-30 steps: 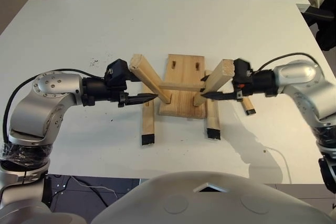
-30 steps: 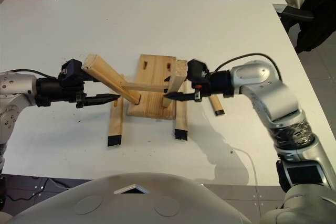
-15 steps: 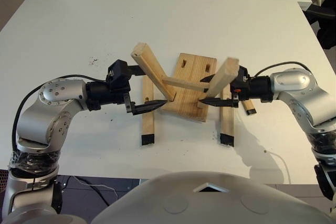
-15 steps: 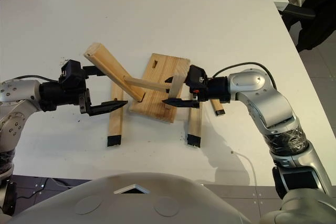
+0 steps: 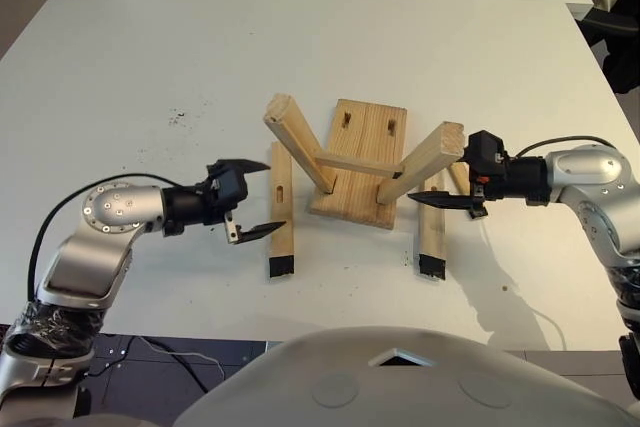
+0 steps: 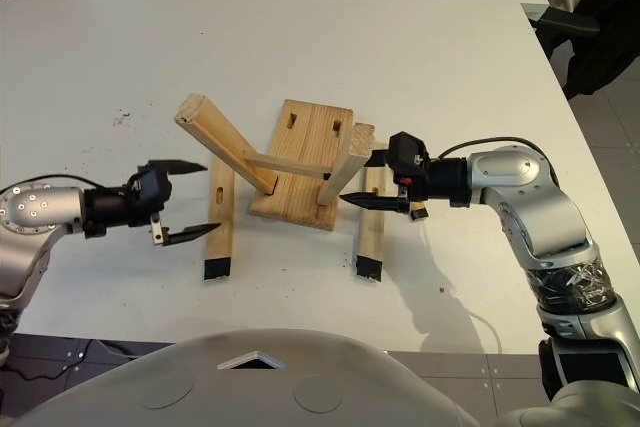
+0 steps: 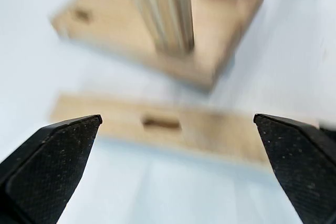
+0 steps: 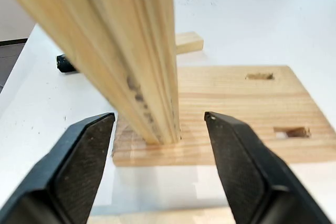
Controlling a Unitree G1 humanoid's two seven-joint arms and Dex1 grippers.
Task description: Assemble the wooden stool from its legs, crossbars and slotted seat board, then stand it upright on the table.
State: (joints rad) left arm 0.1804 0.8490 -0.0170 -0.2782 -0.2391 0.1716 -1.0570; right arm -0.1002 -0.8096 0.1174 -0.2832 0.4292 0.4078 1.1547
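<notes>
Stool part-built mid-table: seat board flat, two legs and crossbar slotted in. Left gripper agape just beside a loose leg; right gripper open astride the standing right leg. Likely step: fitting remaining legs; next, closing on that loose leg.

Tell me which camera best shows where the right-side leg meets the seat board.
The right wrist view: the right-side leg meets the seat board between the fingers of the open right gripper. The eye views show that joint from above, by the board's near edge. The left wrist view looks at the other standing leg.
</notes>
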